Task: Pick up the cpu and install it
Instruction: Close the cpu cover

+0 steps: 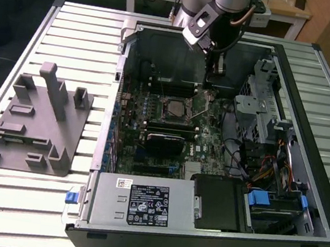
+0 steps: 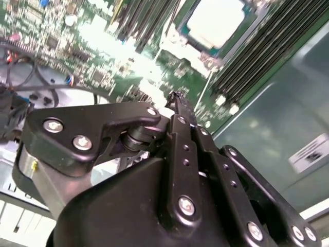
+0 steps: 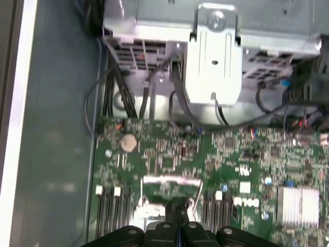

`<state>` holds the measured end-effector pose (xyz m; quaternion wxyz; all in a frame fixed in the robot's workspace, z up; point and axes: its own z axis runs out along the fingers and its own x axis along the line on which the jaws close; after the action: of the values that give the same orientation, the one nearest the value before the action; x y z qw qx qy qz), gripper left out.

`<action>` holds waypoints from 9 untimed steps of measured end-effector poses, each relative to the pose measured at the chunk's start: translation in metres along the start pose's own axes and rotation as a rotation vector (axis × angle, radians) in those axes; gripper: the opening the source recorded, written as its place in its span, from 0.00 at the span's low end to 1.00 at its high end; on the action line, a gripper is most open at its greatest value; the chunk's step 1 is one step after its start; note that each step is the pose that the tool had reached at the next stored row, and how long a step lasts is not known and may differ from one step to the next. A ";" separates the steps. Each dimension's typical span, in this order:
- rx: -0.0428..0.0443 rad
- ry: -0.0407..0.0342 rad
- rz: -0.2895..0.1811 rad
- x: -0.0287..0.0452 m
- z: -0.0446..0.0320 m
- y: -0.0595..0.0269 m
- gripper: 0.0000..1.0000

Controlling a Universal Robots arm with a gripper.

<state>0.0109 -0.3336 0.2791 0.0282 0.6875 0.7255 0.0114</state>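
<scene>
Jaws pressed together tip to tip, nothing between them; in the second wrist view the 2 black fingers (image 2: 181, 110) meet at a point above the green motherboard (image 2: 97, 41). Jaws hang inside the open computer case (image 1: 320, 184), over the board, near the metal-framed socket (image 1: 185, 105) on the exterior view's right of it. The cpu (image 1: 173, 107), with its pale square top, lies flat in that socket, apart from the jaws. Dark memory slots (image 1: 165, 128) run alongside the socket. First wrist view: coin cell (image 3: 128, 142) and finned heatsink (image 3: 298, 206) on the board, silver drive cage (image 3: 213, 62) past its edge. Case lies on a slatted table (image 1: 79, 30). Grey fixture block (image 1: 34, 123) on the same table, well apart from the case, toward the exterior view's left.
</scene>
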 end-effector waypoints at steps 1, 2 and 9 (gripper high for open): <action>0.0001 0.0000 0.000 -0.0001 0.0002 0.0028 0.11; 0.0003 0.0000 0.000 -0.0001 0.0004 0.0054 0.11; 0.0013 0.0001 0.000 0.0008 0.0019 0.0234 0.11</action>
<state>0.0343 -0.3316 0.2784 0.0277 0.6875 0.7256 0.0109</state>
